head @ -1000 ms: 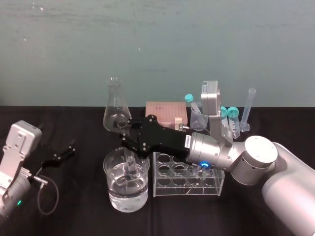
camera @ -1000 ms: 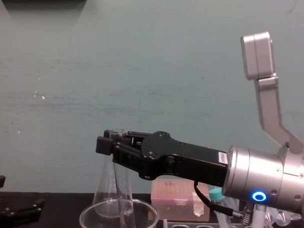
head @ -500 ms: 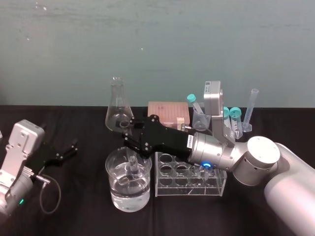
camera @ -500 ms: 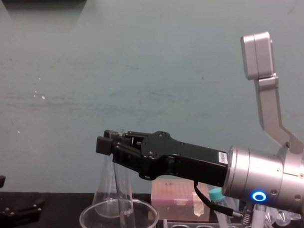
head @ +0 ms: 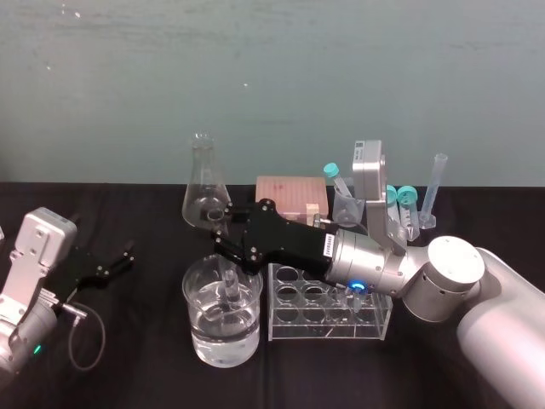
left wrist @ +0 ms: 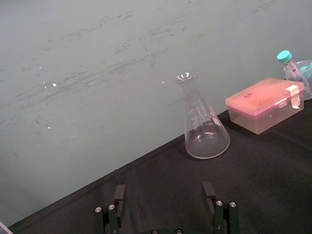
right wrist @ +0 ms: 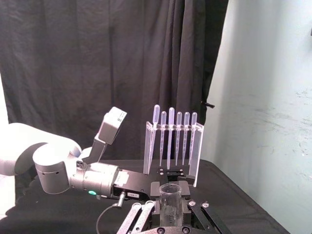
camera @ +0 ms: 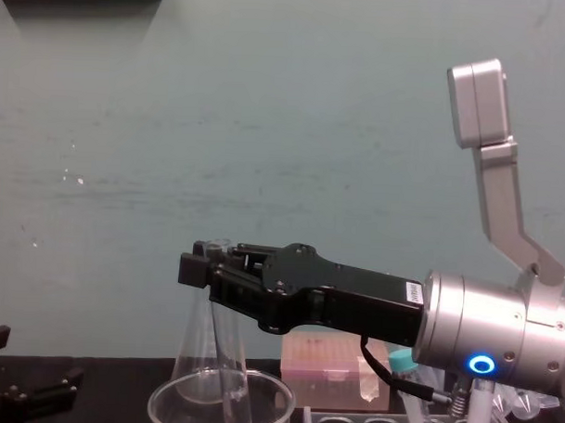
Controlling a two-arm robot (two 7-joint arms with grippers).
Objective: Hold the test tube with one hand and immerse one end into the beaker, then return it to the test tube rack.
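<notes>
1. Over the wide round clear glass beaker (head: 198,337), near the table's middle, the black right gripper (head: 223,237) was clamped on the long thin clear glass test tube (head: 228,285) and held it upright.
2. The tube's lower end stood inside the beaker, which was roughly half full of clear liquid. Whether the tip was wetted could not be told.
3. The clear plastic test tube rack (head: 324,334) stood just beside the beaker, on its right.
4. The conical clear glass flask (head: 203,194) stood behind the beaker and looked empty.
5. The black left gripper (head: 117,257) rested at the table's left, fingers spread wide, holding nothing.
</notes>
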